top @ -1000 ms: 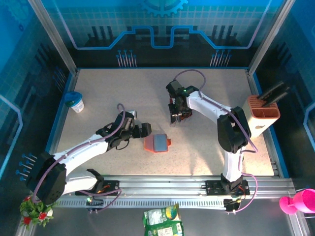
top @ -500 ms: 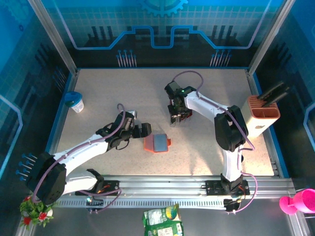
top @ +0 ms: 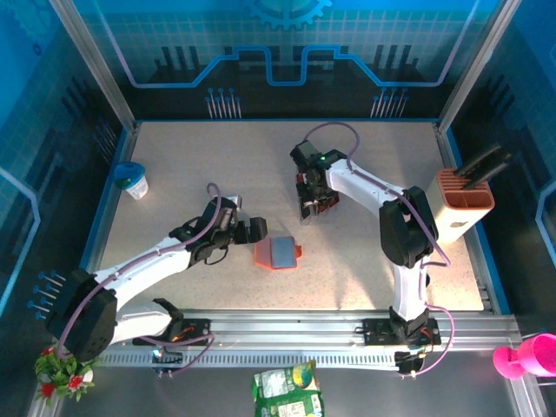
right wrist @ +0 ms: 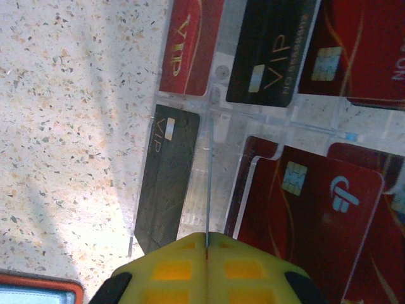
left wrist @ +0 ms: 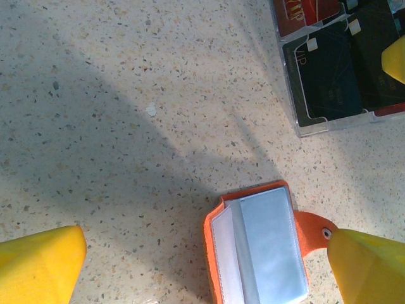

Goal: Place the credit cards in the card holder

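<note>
Right pincer (right wrist: 207, 239) is shut tight over the credit cards (right wrist: 316, 209); the card holder (left wrist: 259, 250) lies near, to the left. Left pincer (left wrist: 205, 235), spread wide, sits just beside it.

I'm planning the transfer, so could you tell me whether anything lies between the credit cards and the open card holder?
Nothing visible does: bare table separates the credit cards from the card holder. Only the rim of the clear tray around the cards has to be cleared.
</note>
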